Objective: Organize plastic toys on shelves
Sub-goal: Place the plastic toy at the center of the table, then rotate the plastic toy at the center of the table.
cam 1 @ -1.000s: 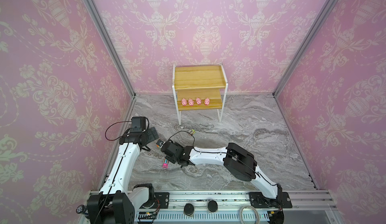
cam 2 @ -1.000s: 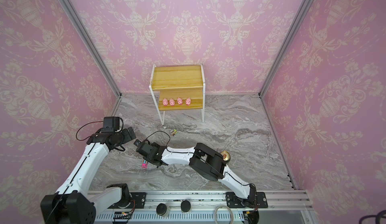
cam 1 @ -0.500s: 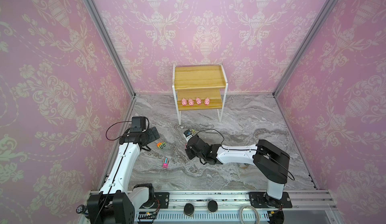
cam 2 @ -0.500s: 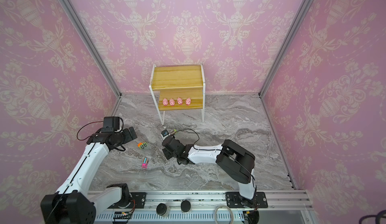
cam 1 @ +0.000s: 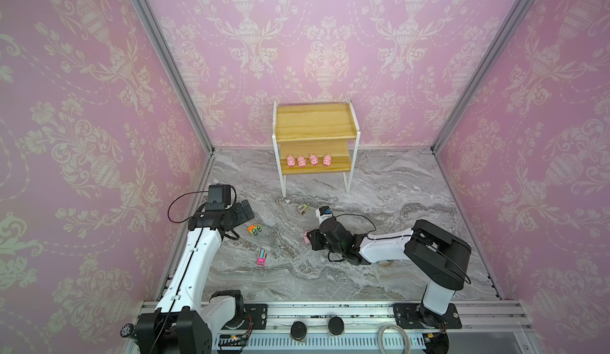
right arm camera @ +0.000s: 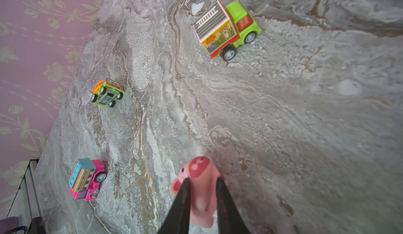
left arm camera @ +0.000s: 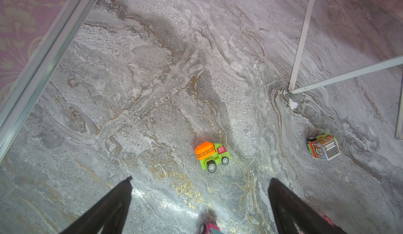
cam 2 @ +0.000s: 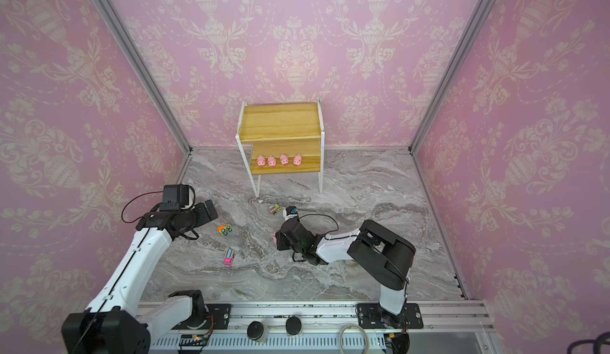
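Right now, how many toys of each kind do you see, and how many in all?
Pink pigs: 5, four on the lower shelf, a fifth pig in the right gripper.
Toy trucks: 3, all on the table.
Total: 8.

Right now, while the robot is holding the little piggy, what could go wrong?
The right gripper pinches the pink pig with thin fingertips only, so it might slip or twist on the way.
The four pigs stand in a row on the lower shelf, under the upper board; reaching in could knock them over.
The brown-green truck sits between the gripper and that shelf; a low swing might bump it.
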{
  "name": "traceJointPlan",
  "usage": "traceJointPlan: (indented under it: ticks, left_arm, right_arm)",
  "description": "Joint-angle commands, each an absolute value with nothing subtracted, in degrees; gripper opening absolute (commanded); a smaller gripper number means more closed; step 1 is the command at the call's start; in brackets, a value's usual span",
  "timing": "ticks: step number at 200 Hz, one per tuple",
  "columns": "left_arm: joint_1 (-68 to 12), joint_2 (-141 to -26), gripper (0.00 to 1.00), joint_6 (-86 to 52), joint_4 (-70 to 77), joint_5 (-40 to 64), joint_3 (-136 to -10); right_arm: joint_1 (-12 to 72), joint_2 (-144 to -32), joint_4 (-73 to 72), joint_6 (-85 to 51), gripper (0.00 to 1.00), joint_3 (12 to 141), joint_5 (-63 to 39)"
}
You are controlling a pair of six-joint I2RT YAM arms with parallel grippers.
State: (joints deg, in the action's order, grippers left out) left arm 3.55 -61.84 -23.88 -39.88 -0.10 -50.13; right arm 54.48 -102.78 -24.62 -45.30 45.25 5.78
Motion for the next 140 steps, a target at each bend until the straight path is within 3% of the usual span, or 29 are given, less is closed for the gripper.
traceJointPlan:
  ticks: [1, 33, 107, 140]
  left_arm:
    - [3.0, -60.7, 0.99, -22.9, -39.3, 1.1, -50.7]
    - [2.8, -60.7, 0.99, -22.7, -39.3, 1.2, -50.7]
    - [2.3, -60.5, 0.99, -22.4, -39.3, 1.3, -50.6]
    - [2.1, -60.5, 0.99, -22.2, -39.3, 1.3, -50.6]
  right_arm:
    - [53.9, -99.9, -16.0, -45.0, 0.31, 43.2, 8.1]
    - [53.3, -95.9, -7.0, -40.6, 0.43, 43.7, 12.6]
    - [53.5, -91.1, 3.3, -27.4, 0.58, 47.4, 17.6]
    - [54.6, -91.0, 8.3, -21.8, 0.58, 50.1, 18.8]
